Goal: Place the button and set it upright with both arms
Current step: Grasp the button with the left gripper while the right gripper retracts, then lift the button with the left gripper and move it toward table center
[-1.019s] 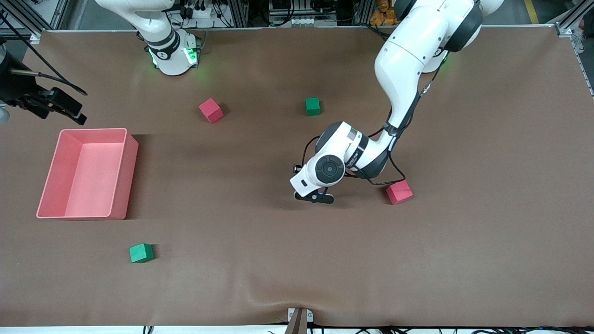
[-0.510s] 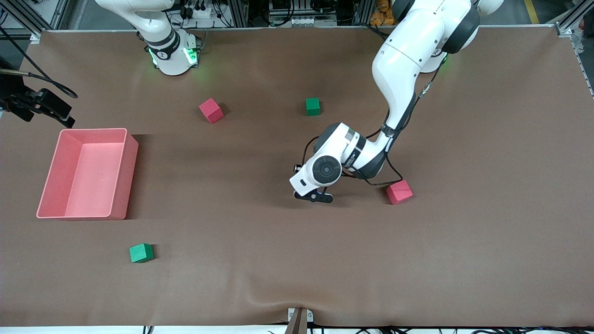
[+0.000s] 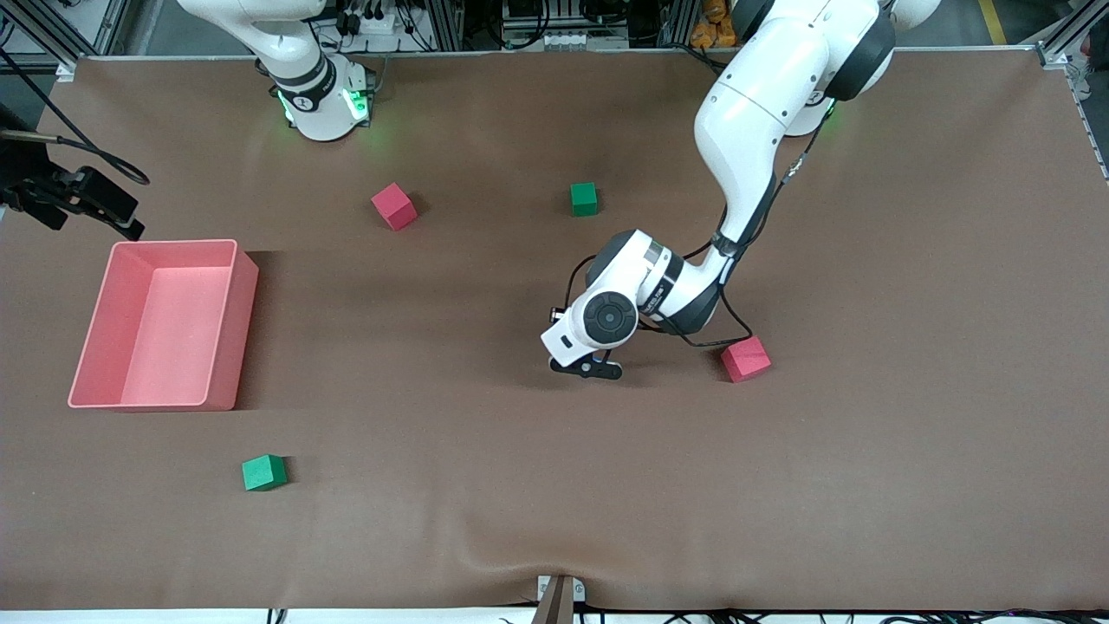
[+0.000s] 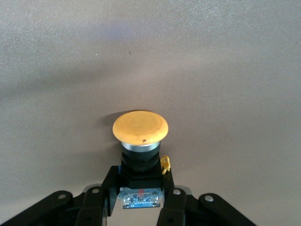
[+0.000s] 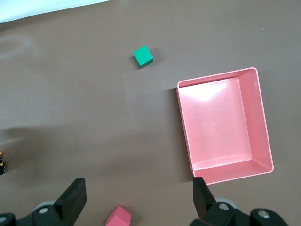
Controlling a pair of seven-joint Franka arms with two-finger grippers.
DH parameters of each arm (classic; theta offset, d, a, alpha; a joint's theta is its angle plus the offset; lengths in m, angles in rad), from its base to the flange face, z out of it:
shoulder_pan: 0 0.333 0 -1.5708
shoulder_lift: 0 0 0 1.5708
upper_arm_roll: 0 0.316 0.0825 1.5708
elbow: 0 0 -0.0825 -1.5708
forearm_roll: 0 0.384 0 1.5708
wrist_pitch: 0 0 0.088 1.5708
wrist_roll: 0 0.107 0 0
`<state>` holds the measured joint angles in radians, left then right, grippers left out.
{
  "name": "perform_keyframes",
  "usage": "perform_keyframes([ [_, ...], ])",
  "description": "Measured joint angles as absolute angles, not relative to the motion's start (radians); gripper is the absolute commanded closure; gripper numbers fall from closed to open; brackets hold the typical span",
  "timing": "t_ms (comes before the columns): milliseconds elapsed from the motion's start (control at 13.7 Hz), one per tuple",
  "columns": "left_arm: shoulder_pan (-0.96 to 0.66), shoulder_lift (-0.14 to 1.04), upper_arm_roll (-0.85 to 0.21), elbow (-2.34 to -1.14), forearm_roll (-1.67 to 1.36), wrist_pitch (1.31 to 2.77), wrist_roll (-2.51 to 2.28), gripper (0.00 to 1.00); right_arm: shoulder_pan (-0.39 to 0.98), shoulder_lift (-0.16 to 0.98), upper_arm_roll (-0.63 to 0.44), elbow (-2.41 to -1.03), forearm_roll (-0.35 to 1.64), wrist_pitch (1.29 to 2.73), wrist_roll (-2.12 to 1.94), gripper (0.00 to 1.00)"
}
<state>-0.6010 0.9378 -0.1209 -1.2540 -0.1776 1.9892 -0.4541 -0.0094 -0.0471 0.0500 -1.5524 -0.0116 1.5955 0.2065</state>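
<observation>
the left gripper (image 3: 589,367) sits low at the middle of the front view, its fingers (image 4: 109,188) closed on the black body of the button (image 4: 140,128), whose orange cap points away from the wrist over the brown tabletop (image 3: 866,477). the right gripper (image 5: 136,197) waits high near the pink bin (image 3: 165,322) at the frame's left edge, fingers spread wide and empty. my worry: the button looks held sideways, so letting go now could leave it rolling on its round cap instead of standing.
</observation>
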Motion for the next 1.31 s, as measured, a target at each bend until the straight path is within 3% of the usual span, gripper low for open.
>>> perform_keyframes([
  [364,-0.617,0.925,-0.127,-1.226,-0.178,1.998,-0.588,1.0,-0.008,-0.046,0.05,-1.552,-0.01,1.594,0.206,0.0],
  [655,-0.717,0.869,-0.091,-1.213,-0.154,2.095,-0.812,1.0,-0.006,-0.046,0.05,-1.552,-0.01,1.592,0.199,0.0],
  [946,-0.829,0.85,-0.048,-1.213,0.042,2.213,-1.09,1.0,-0.005,-0.046,0.05,-1.55,-0.01,1.565,0.176,0.0],
  [1310,-0.961,0.855,-0.028,-1.228,0.445,2.234,-1.504,1.0,-0.005,-0.046,0.05,-1.548,-0.01,1.541,0.145,0.0],
])
